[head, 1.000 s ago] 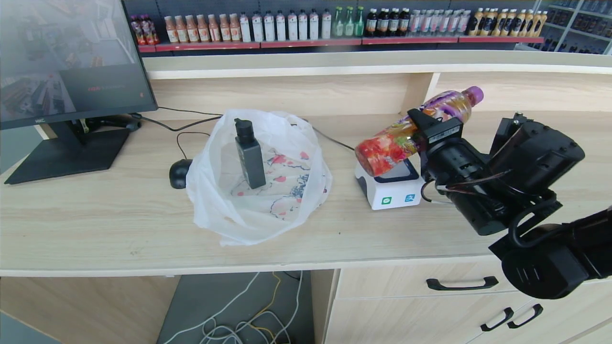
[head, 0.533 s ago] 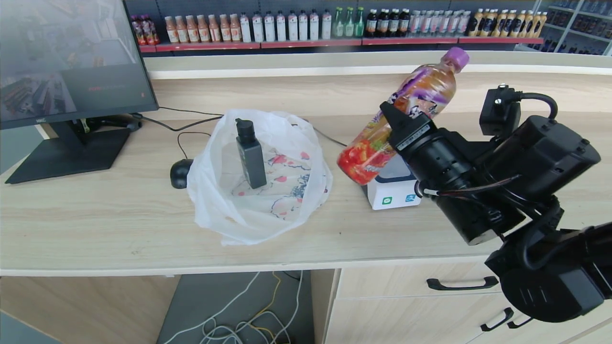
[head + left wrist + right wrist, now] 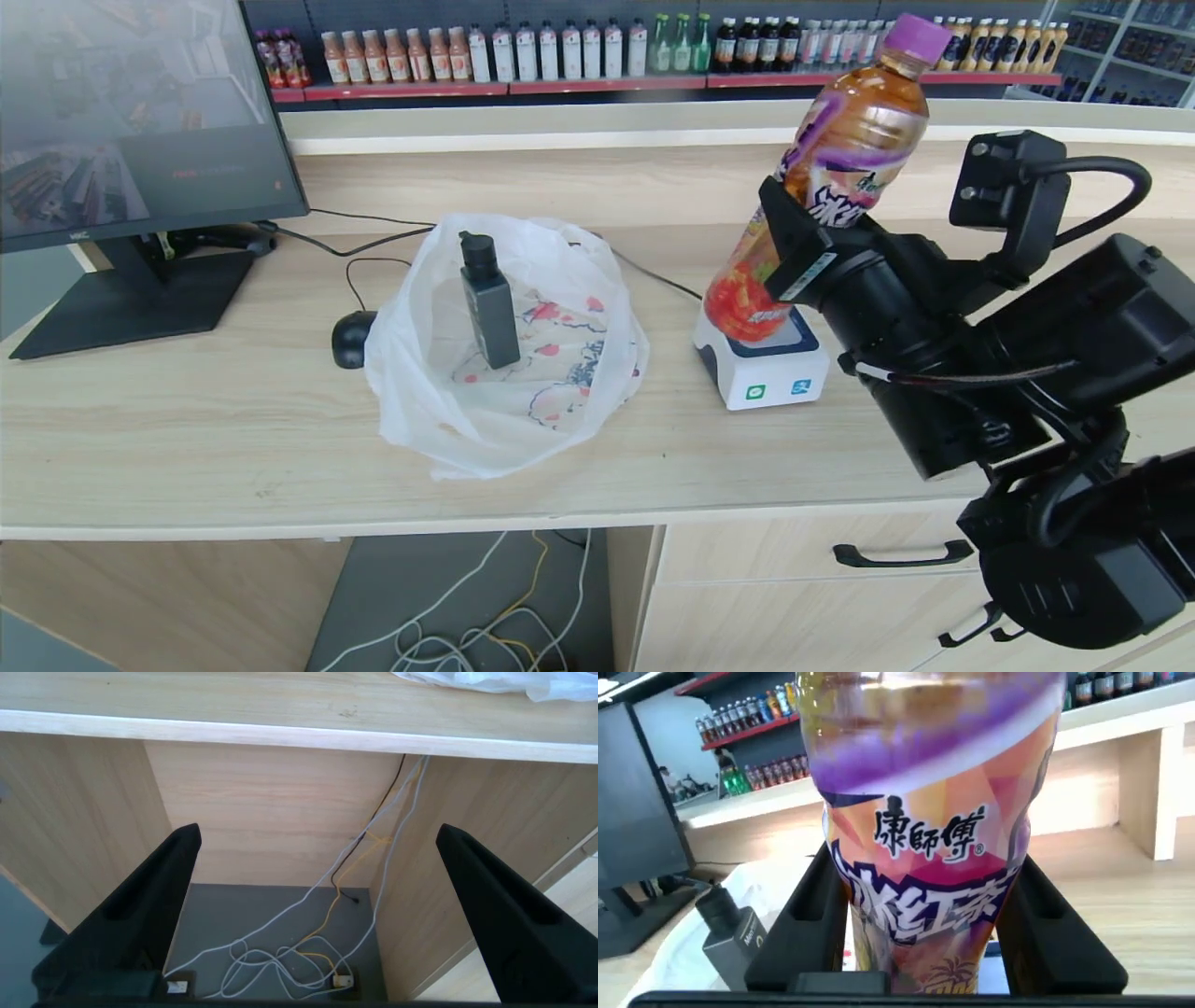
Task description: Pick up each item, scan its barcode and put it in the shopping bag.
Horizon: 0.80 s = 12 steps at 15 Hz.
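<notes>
Right gripper (image 3: 805, 245) has its black fingers pinching the tall plastic drink bottle with the purple cap and orange-red label (image 3: 859, 121) around the middle, cap up, leaning slightly. The bottle's red base sits right over the dark top of the small white box scanner (image 3: 761, 373); whether they touch, I cannot tell. The scanner stands on the pale wooden counter (image 3: 233, 439), just beside the crumpled white plastic shopping bag (image 3: 439, 411). Inside the bag stands a dark grey pump bottle (image 3: 487, 303). Left gripper (image 3: 318, 840) is at about counter height, just off the front edge, fingers spread wide and holding nothing, loose cables (image 3: 308, 952) on the floor beyond.
</notes>
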Motion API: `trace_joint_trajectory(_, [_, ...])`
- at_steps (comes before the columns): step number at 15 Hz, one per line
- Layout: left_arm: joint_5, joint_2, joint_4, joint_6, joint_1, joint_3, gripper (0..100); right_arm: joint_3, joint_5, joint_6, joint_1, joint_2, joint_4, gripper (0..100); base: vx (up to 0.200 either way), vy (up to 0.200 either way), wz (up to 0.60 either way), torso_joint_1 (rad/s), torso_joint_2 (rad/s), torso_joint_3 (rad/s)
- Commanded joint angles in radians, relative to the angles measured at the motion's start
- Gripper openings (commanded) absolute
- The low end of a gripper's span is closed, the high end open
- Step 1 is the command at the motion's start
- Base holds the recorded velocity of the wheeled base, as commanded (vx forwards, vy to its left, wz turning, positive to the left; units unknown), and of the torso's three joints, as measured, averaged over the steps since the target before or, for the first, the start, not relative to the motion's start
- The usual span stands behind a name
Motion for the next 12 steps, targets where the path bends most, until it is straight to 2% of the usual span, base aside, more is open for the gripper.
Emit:
trace_joint_trajectory(1, [0.0,0.0,0.0,0.002,0.0,0.0,100,0.046,0.039,-0.028,0.0,0.027,-0.013,0,0.0,0.0,0.0,0.0,0.0,0.0])
trace_joint_trajectory(2, [0.0,0.0,0.0,0.002,0.0,0.0,100,0.063,0.071,-0.048,-0.006,0.026,-0.013,0,0.0,0.0,0.0,0.0,0.0,0.0])
trace_joint_trajectory(3, [0.0,0.0,0.0,0.002,0.0,0.0,100,0.057,0.146,-0.102,-0.041,0.026,-0.013,0,0.0,0.0,0.0,0.0,0.0,0.0])
trace_joint_trajectory(4, [-0.001,0.0,0.0,0.002,0.0,0.0,100,0.051,0.163,-0.111,-0.047,0.029,-0.013,0,0.0,0.0,0.0,0.0,0.0,0.0])
trace_joint_trajectory(10, [0.0,0.0,0.0,0.002,0.0,0.0,100,0.034,0.163,-0.081,-0.044,0.053,-0.013,0,0.0,0.0,0.0,0.0,0.0,0.0])
trace_joint_trajectory(12, [0.0,0.0,0.0,0.002,0.0,0.0,100,0.002,0.161,-0.079,-0.044,0.067,-0.013,0,0.0,0.2,0.0,0.01,0.01,0.0])
